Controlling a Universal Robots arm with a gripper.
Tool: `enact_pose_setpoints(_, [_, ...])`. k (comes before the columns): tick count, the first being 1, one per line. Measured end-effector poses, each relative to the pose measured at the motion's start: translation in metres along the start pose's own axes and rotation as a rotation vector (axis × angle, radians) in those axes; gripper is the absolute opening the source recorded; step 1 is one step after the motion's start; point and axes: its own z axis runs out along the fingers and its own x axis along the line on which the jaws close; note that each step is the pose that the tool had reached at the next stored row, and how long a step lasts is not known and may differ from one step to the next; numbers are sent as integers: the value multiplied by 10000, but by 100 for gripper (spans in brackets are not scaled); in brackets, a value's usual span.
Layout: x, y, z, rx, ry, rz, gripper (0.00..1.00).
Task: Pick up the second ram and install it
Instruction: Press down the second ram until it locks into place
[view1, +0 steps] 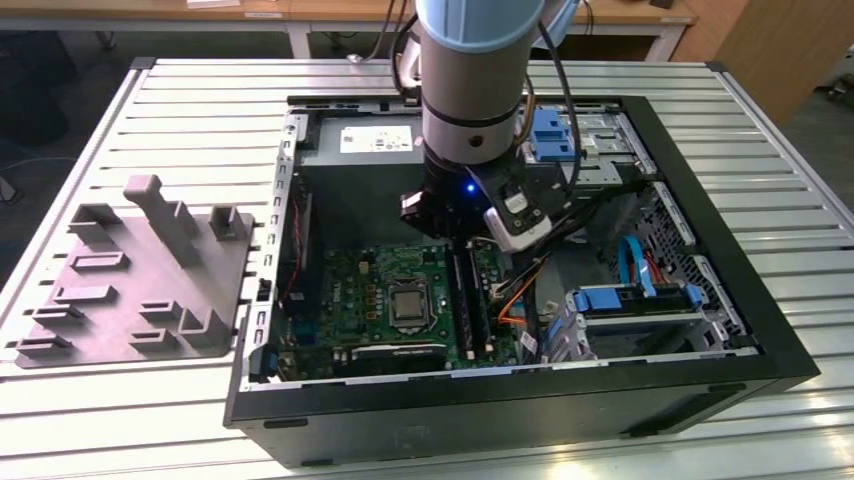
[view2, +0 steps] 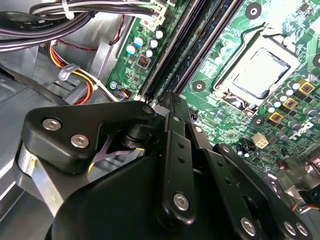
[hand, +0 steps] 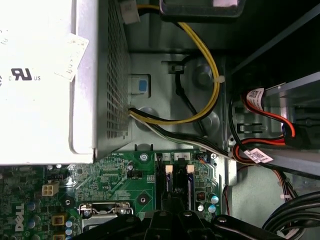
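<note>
My gripper (view1: 455, 240) hangs inside the open computer case, low over the far end of the long black memory slots (view1: 470, 300) on the green motherboard (view1: 360, 290). In the second wrist view its black linkages meet with the fingertips (view2: 167, 100) drawn together, right at the slot ends. The second ram (hand: 173, 184) looks like a thin dark blue-green board standing in a slot between white latches (hand: 169, 169), directly under the fingertips. I cannot tell whether the fingertips touch it. The processor socket (view1: 404, 303) lies beside the slots.
A grey fixture tray (view1: 134, 280) stands on the slatted table at the exterior view's left. Around the gripper are the white power supply (hand: 40, 80), cable bundles (hand: 200, 105), and blue drive cages (view1: 641, 300) at the exterior view's right.
</note>
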Motion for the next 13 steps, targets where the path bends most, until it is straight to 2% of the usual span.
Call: enact_pose_setpoints(13, [-2,-78,-5,-6,0,0,10])
